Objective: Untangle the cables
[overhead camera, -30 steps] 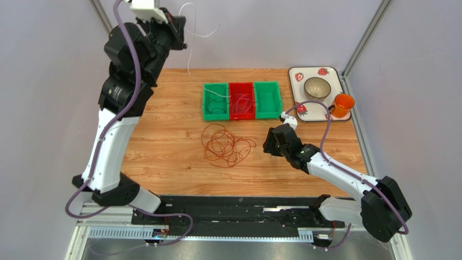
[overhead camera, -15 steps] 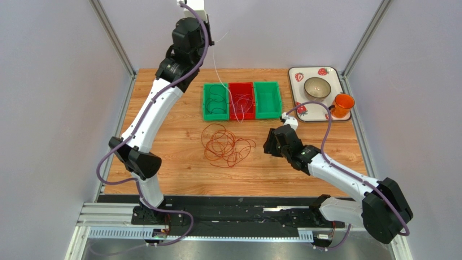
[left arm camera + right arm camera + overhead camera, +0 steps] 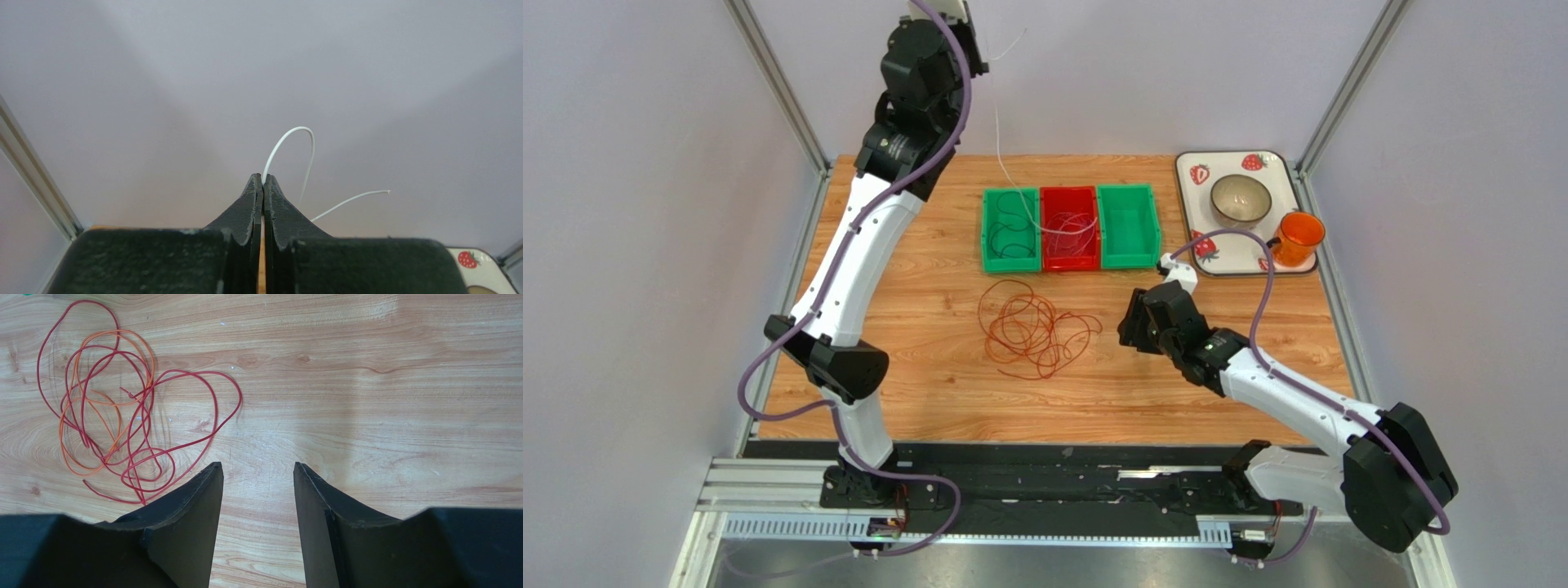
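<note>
Step in hand: one strand is being lifted free of the rest. The white cable is held high above the far side of the table.
Left arm: the left gripper is raised near the top of the overhead view. Its fingers are pressed together on the white cable, and a short arc and a loose end curl past the tips.
White cable: it hangs from that pinch down to the bins. Its lower part trails over the left green bin and into the red bin. Whether it snags the wires lying there cannot be told.
Right arm: the right gripper is spread and holds nothing, low over the wood just right of the tangle.
Remaining knot: the red and orange tangle lies interlaced on the table in front of the bins, apart from the white cable.
Progress: partway, by the look of it — some wires are sorted, but the knot is untouched.
Next move: probably carry the white cable over the right green bin, which seems meant for it. It should go down slowly so the tail coils in rather than dragging the neighbouring wires out.
</note>
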Robot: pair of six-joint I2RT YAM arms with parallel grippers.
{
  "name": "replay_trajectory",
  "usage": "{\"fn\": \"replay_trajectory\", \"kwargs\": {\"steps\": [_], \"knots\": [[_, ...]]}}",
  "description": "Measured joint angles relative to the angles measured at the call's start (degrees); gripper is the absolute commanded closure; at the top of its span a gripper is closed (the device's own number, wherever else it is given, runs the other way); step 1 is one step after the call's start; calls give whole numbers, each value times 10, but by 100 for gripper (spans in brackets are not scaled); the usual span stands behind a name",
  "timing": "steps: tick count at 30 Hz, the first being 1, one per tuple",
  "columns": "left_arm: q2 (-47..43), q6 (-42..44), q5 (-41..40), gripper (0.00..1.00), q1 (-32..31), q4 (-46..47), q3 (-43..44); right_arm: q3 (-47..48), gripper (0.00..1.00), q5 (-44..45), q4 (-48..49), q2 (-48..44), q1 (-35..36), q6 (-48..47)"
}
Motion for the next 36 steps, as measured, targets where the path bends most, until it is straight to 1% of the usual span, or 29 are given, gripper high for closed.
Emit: {"fn": "replay_trajectory", "kwargs": {"steps": [6, 10, 13, 18, 21, 23, 27, 32, 34, 36], "knots": [[-1, 12, 3, 100, 0, 6, 68, 0, 50, 0, 1, -1, 0, 0], [-19, -4, 17, 100, 0, -14, 68, -5, 51, 0, 3, -4, 0, 0], [-69, -21, 22, 100, 0, -33, -2, -8, 51, 0, 4, -4, 0, 0], [-151, -64, 36, 100, 0, -104, -104, -9, 50, 0, 5, -6, 0, 0], [-203, -101, 71, 100, 0, -138, -192, -9, 50, 0, 5, -7, 0, 0], [-221, -122, 95, 100, 0, -160, -237, -9, 50, 0, 5, -7, 0, 0], [-207, -147, 119, 100, -3, -208, -279, -9, 50, 0, 5, -7, 0, 0], [-192, -152, 107, 100, -22, -289, -282, -9, 50, 0, 5, -12, 0, 0], [-192, -150, 93, 100, -34, -334, -254, -9, 50, 0, 5, -13, 0, 0], [-189, -148, 82, 100, -42, -387, -196, -9, 50, 0, 5, -13, 0, 0]]}}
